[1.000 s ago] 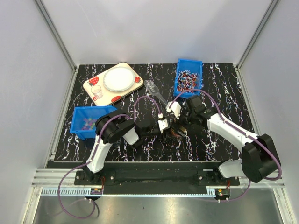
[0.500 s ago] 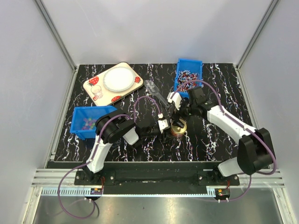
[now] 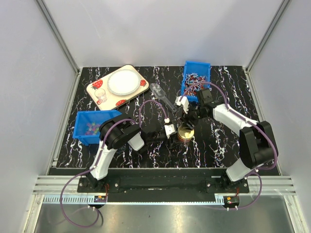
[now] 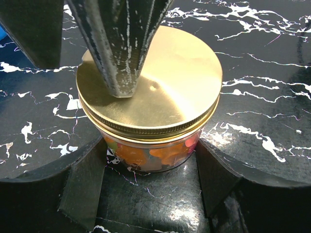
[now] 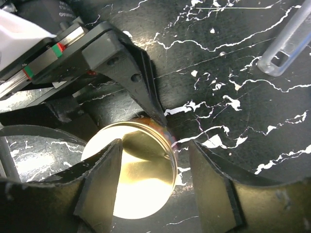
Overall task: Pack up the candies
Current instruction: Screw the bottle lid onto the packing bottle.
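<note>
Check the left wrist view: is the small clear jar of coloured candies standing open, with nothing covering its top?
No, a round gold metal lid sits flat on the small clear jar, closing in the coloured candies.

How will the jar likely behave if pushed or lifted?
The jar looks squat and wide, so it should slide rather than tip. Packed with candies, it is probably heavy for its size. Its smooth wall and shiny lid may slip in a grip.

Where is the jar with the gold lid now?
In the top view the jar stands mid-table, inside the left gripper, with the right gripper over its lid.
</note>
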`<state>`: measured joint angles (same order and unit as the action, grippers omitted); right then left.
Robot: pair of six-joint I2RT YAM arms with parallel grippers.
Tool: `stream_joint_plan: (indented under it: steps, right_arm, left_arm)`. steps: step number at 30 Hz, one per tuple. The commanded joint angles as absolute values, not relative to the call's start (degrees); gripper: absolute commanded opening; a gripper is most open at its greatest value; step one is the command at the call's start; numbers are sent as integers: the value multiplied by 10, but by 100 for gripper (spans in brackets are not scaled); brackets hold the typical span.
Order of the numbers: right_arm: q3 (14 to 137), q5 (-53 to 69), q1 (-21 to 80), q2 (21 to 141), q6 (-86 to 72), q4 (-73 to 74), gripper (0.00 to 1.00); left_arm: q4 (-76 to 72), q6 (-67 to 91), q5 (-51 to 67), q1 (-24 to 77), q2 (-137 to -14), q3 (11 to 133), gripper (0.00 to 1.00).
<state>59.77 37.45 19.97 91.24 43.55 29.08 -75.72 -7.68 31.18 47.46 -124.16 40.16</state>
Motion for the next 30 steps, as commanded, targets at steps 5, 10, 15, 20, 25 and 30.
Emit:
stream_joint_plan:
  steps: [5, 10, 15, 20, 25, 30]
  right_arm:
    - [599, 381, 193, 914, 473, 311, 48]
    - [584, 373, 183, 897, 480, 324, 36]
    - [567, 362, 160, 875, 487, 338, 36]
    - [552, 359, 142, 851, 496, 356, 36]
    - [539, 362, 135, 827, 504, 392, 35]
    - [534, 366, 135, 796, 498, 402, 39]
  left_arm:
    - [-792, -94, 301, 474, -1239, 410, 52]
    - [-792, -93, 302, 474, -1240, 411, 52]
    - [-792, -94, 301, 473, -1239, 411, 52]
    - [-792, -94, 301, 473, -1240, 411, 52]
    - [-792, -95, 300, 473, -1239, 410, 52]
    - [-791, -93, 302, 474, -1240, 411, 52]
